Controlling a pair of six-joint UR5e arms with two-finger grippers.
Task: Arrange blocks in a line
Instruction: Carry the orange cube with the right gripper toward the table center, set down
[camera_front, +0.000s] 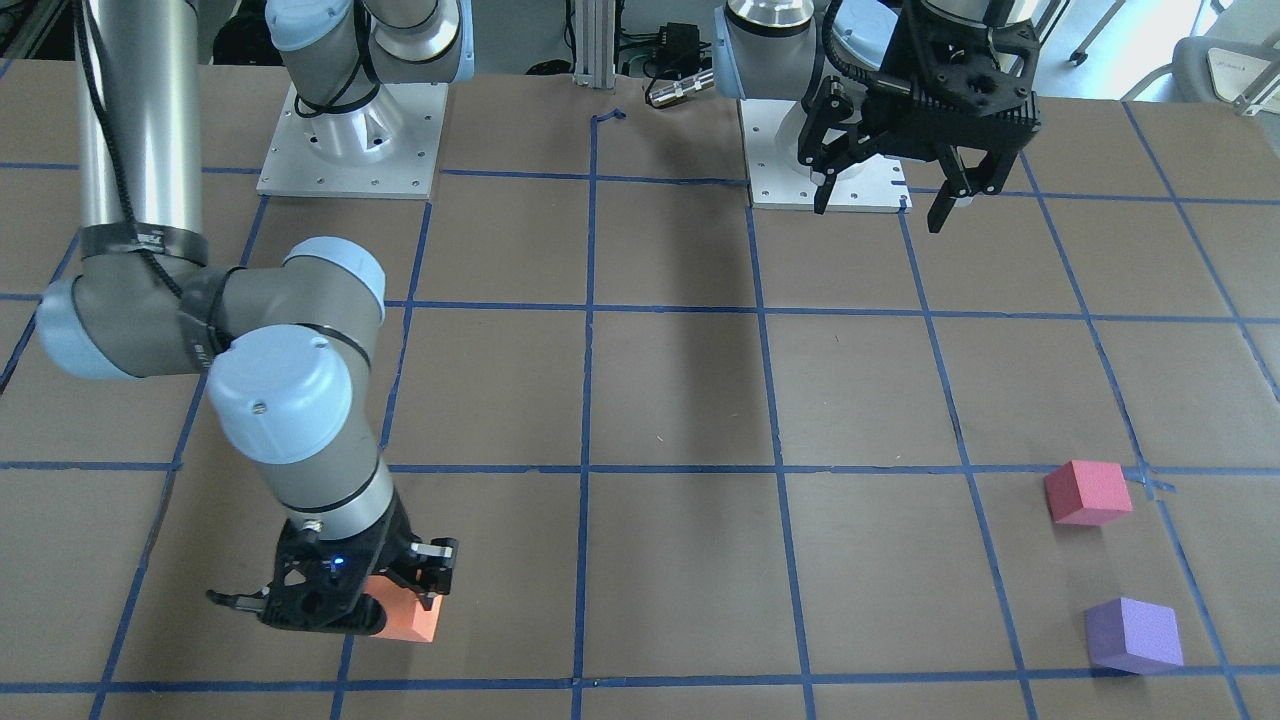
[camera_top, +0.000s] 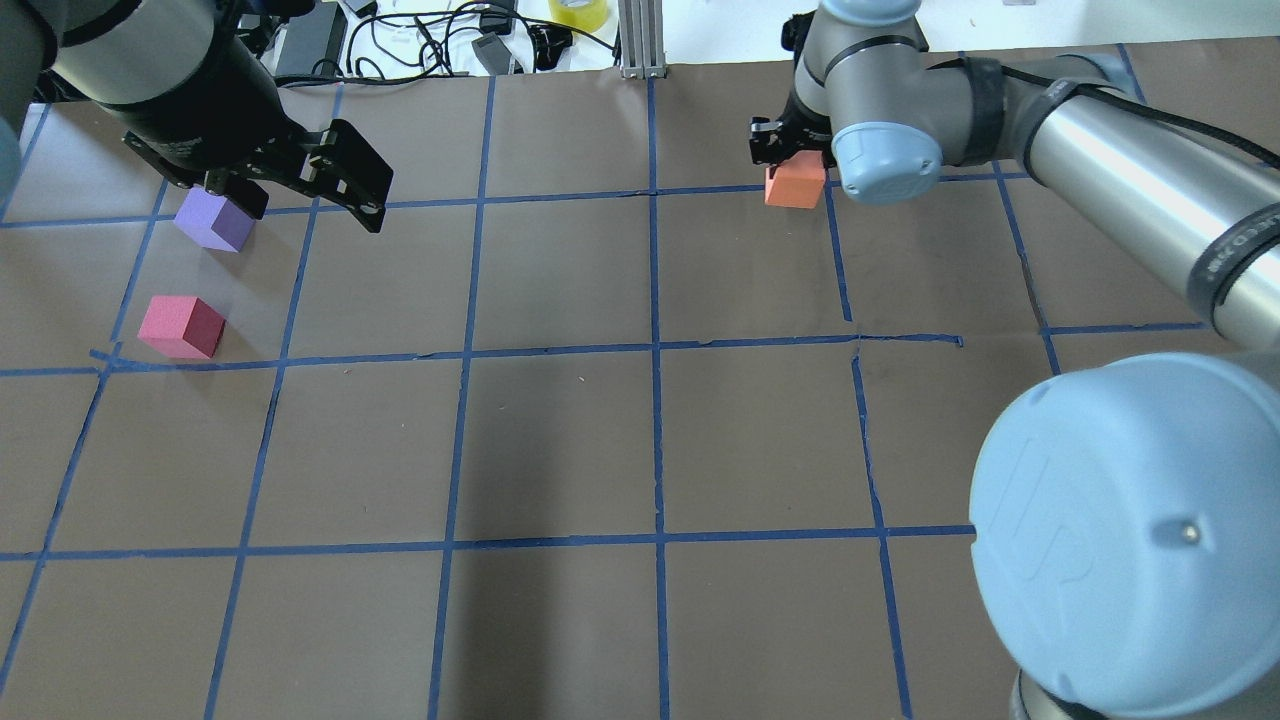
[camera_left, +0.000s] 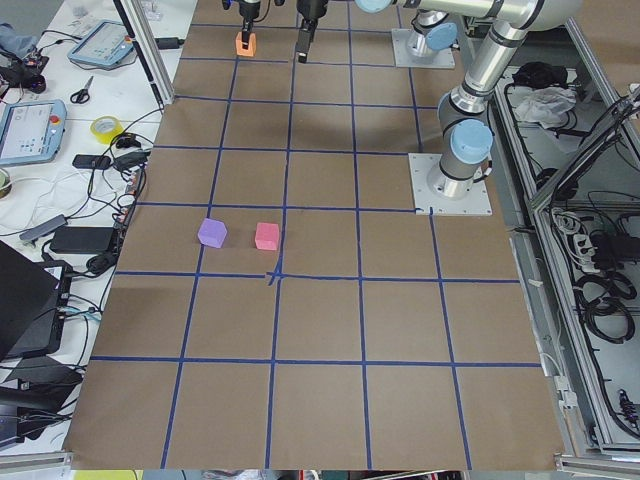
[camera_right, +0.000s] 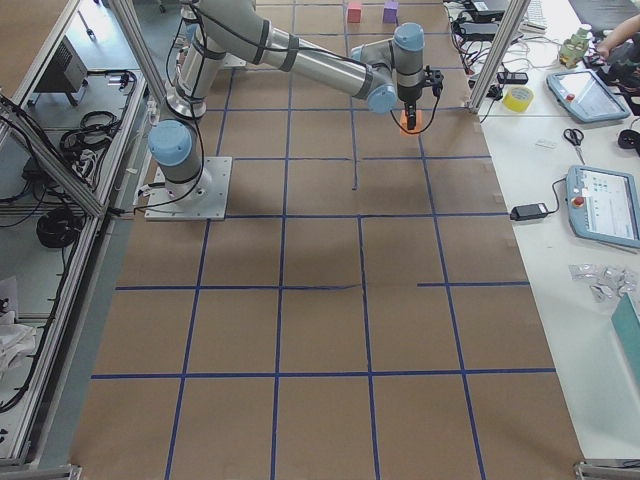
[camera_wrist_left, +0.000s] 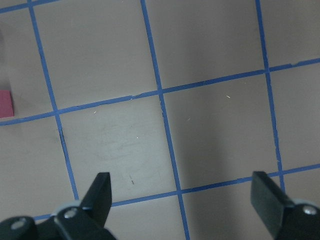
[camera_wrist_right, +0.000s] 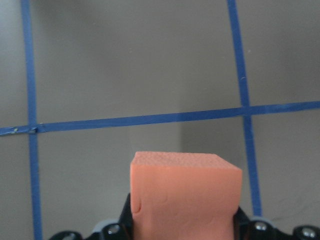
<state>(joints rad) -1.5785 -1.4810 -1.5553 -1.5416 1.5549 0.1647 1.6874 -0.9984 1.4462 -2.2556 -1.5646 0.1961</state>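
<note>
My right gripper (camera_front: 405, 605) is shut on the orange block (camera_front: 418, 622), low over the table at its far edge; the block does not touch the table. The block fills the bottom of the right wrist view (camera_wrist_right: 185, 195) and shows overhead (camera_top: 796, 186). The pink-red block (camera_front: 1088, 492) and the purple block (camera_front: 1135, 635) sit close together on my left side, the purple one farther from me (camera_top: 214, 220). My left gripper (camera_front: 885, 200) hangs open and empty, high above the table. Its wrist view shows the pink-red block's edge (camera_wrist_left: 5, 104).
The table is brown with a blue tape grid (camera_top: 655, 345). Both arms stand on white base plates (camera_front: 350, 150) on my side. Cables (camera_top: 450, 40), a yellow tape roll (camera_top: 578, 10) and a metal post (camera_top: 640, 40) lie beyond the far edge.
</note>
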